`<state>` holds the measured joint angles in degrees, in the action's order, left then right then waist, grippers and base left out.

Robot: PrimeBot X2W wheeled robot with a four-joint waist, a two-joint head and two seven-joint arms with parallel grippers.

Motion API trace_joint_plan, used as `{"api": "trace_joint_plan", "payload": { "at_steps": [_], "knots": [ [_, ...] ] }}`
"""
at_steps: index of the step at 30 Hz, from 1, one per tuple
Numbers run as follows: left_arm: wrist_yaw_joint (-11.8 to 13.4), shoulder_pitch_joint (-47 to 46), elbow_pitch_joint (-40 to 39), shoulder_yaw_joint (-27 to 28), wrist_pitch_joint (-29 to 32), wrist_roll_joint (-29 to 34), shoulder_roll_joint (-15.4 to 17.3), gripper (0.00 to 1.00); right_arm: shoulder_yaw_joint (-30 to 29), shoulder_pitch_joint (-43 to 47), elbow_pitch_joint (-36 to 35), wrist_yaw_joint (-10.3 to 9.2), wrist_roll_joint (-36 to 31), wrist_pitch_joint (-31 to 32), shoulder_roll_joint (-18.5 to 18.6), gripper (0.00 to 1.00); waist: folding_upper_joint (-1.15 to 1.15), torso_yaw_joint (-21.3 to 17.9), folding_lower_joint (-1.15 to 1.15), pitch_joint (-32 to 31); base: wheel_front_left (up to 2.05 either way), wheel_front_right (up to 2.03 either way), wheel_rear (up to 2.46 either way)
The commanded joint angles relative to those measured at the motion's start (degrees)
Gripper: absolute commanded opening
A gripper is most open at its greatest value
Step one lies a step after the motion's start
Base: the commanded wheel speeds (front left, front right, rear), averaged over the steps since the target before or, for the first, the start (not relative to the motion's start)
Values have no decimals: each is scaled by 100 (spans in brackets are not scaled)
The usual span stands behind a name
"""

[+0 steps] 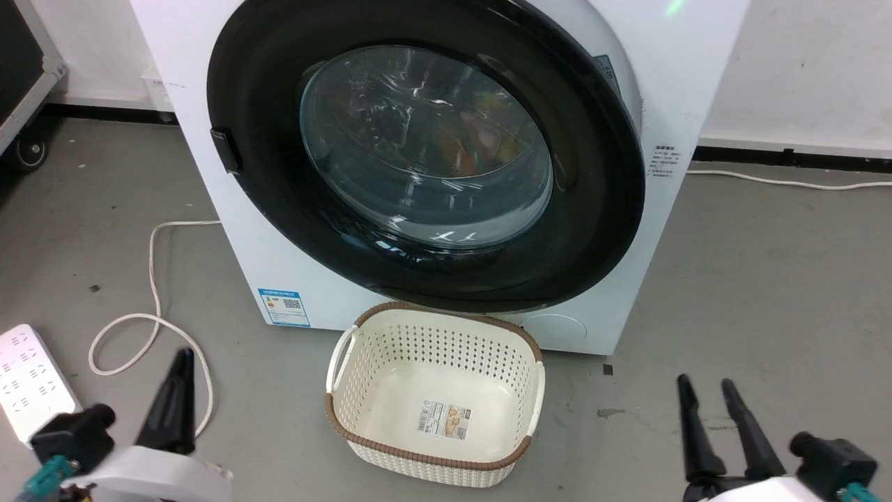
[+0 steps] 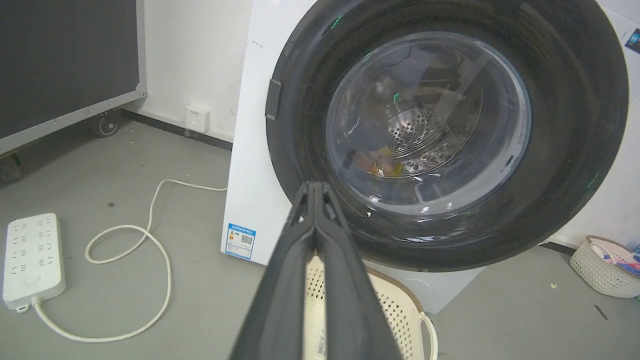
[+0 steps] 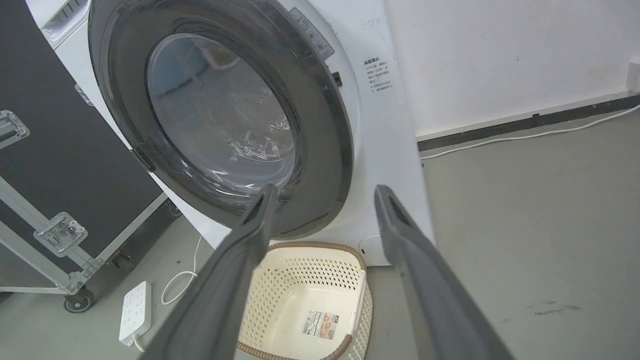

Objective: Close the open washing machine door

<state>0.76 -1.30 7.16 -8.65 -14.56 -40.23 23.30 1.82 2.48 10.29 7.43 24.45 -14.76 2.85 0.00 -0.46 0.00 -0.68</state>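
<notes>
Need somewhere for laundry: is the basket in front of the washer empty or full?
Empty: the basket shows a bare bottom with only a label.

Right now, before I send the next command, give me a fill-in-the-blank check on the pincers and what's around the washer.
1. The left pincer is ___.
2. The right pincer is ___.
3. The basket stands directly ___ the washer.
4. The power strip lies on the robot's ___ side.

Missing words: shut; open; in front of; left.
</notes>
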Motion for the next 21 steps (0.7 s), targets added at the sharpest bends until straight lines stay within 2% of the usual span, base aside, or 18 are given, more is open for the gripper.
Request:
{"api": "trace_joint_plan", "payload": {
  "at_steps": [1, 3, 4, 8, 9, 10, 11, 12, 19, 20, 21],
  "knots": [
    [48, 85, 41, -47, 73, -16, -38, 0, 46, 99, -5, 6, -166, -24, 3, 100, 0, 2, 0, 5, 0, 0, 0],
    [74, 102, 64, -91, 120, 8, -43, 0, 67, 117, 5, 6, -302, -24, 3, 100, 0, 3, 0, 7, 0, 0, 0],
    [148, 115, 111, -132, 184, 30, -67, 0, 92, 136, -7, 6, -605, 7, 3, 100, 0, 3, 0, 11, 0, 0, 0],
    [230, 109, 125, -162, 196, 83, -77, 0, 87, 164, -105, 6, -805, 88, 3, 100, 0, -11, 0, 13, 0, 0, 0],
    [267, 93, 124, -183, 189, 133, -72, 24, 84, 187, -178, 6, -821, 139, 3, 100, 0, -20, 0, 16, 0, 0, 0],
    [267, 93, 124, -183, 189, 133, -72, 24, 84, 187, -178, 6, -821, 139, 3, 100, 0, -20, 0, 16, 0, 0, 0],
    [282, 83, 127, -194, 191, 151, -69, 94, 83, 197, -209, 6, -827, 163, 3, 100, 0, -24, 0, 16, 0, 0, 0],
    [292, 71, 129, -197, 188, 159, -70, 100, 84, 206, -237, 6, -834, 187, 3, 100, 0, -28, 0, 15, 0, 0, 0],
    [318, -12, 69, -274, 143, 332, -17, 100, 68, 276, -399, 6, -985, 409, 3, 100, 0, -18, 0, 18, 0, 0, 0],
    [322, -22, 47, -284, 128, 369, -12, 100, 66, 284, -426, 6, -1016, 453, 3, 84, 0, -12, 0, 19, 0, 0, 0],
    [324, -27, 29, -299, 117, 402, -9, 100, 52, 287, -455, 6, -1049, 492, 3, 11, 0, -5, 0, 21, 0, 0, 0]
  ]
}}
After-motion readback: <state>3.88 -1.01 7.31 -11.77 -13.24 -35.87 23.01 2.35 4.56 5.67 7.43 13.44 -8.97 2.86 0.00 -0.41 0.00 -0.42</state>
